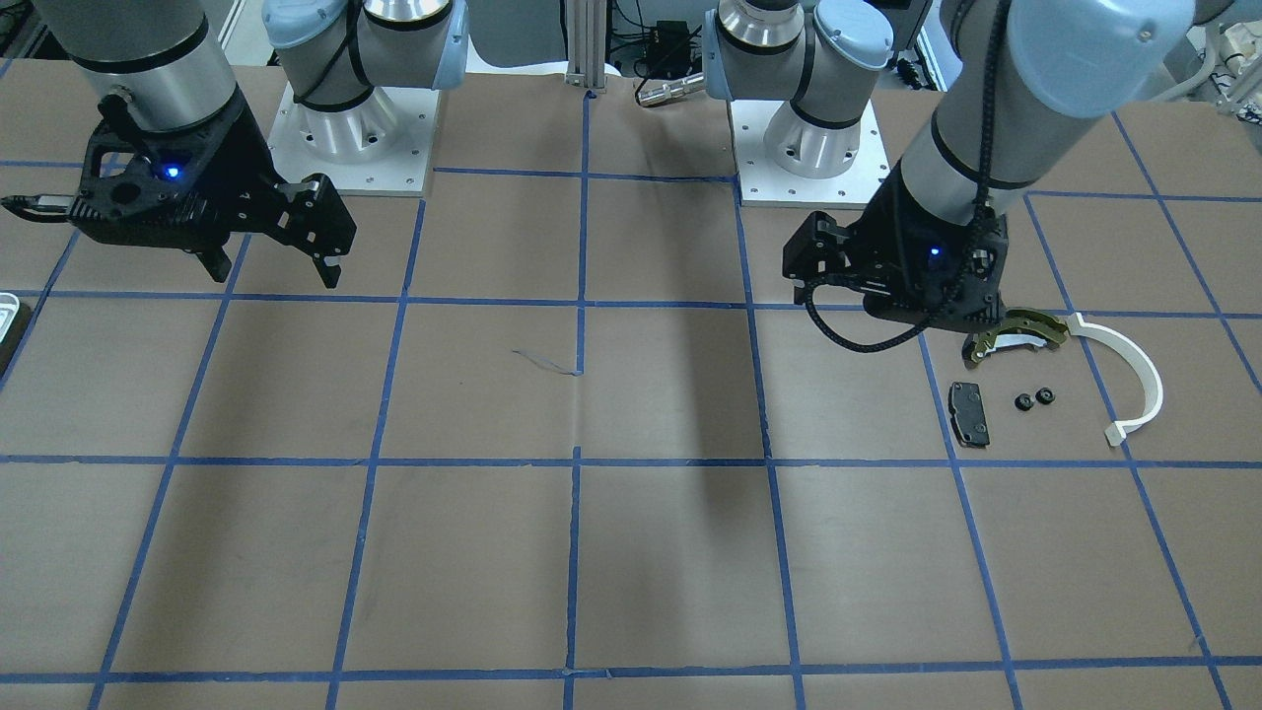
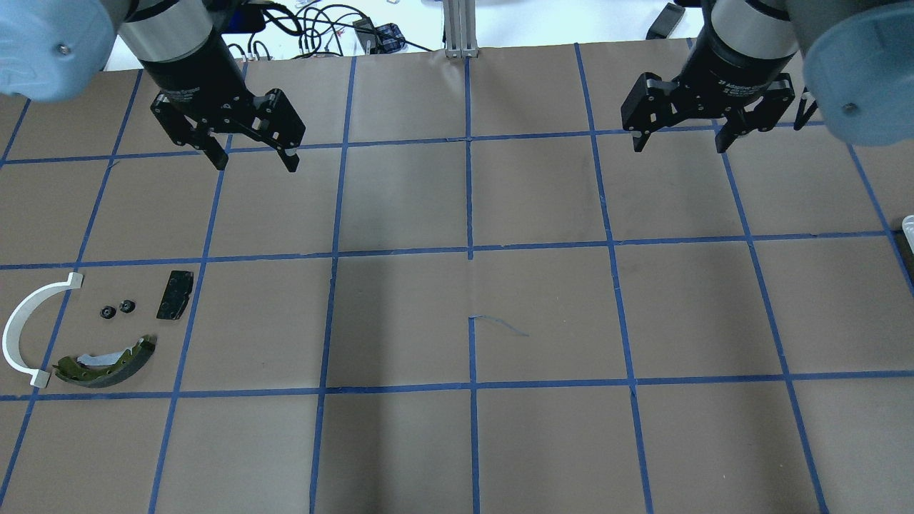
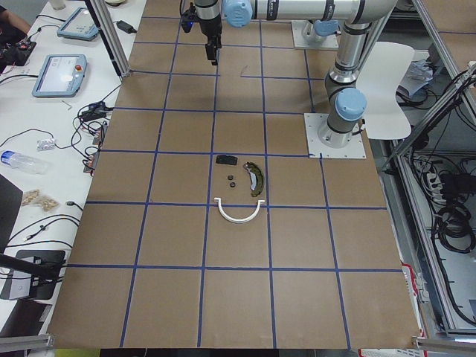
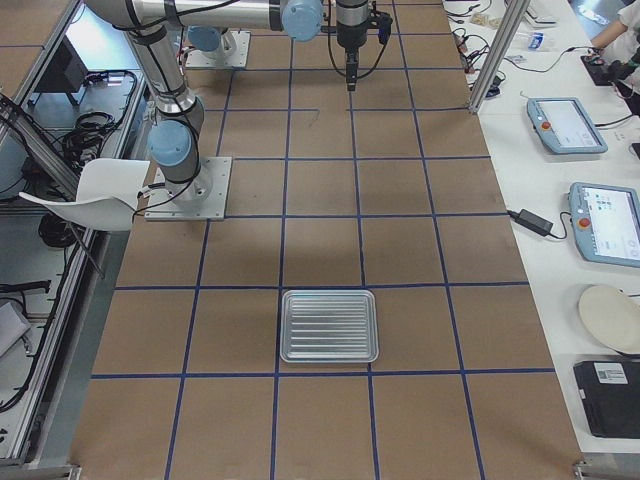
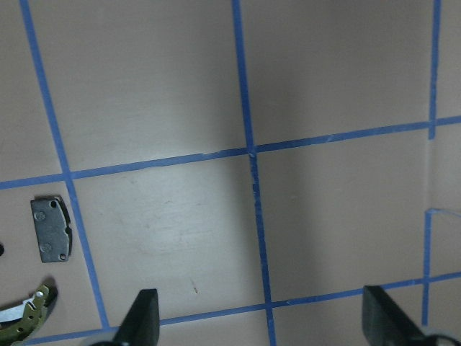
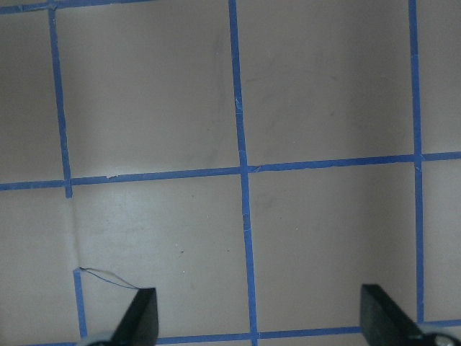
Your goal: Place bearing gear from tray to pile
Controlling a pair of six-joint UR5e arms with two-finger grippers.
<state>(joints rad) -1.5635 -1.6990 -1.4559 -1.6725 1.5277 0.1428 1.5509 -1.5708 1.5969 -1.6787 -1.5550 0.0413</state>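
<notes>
The pile lies at the table's left end: an olive brake shoe (image 2: 107, 363), a white plastic arc (image 2: 21, 328), a black pad (image 2: 175, 294) and two small black bearing gears (image 2: 107, 312) (image 2: 127, 306) between them. The ribbed metal tray (image 4: 329, 326) sits at the right end and nothing shows on it; only its rim (image 2: 908, 227) shows overhead. My left gripper (image 2: 253, 153) hangs open and empty above the table, to the right of the pile. My right gripper (image 2: 678, 139) is open and empty, high over the far right squares.
Brown paper with a blue tape grid covers the table. The arm bases (image 1: 350, 128) (image 1: 813, 138) stand at the robot's edge. Tablets, cables and a bottle lie on side benches (image 3: 59, 74).
</notes>
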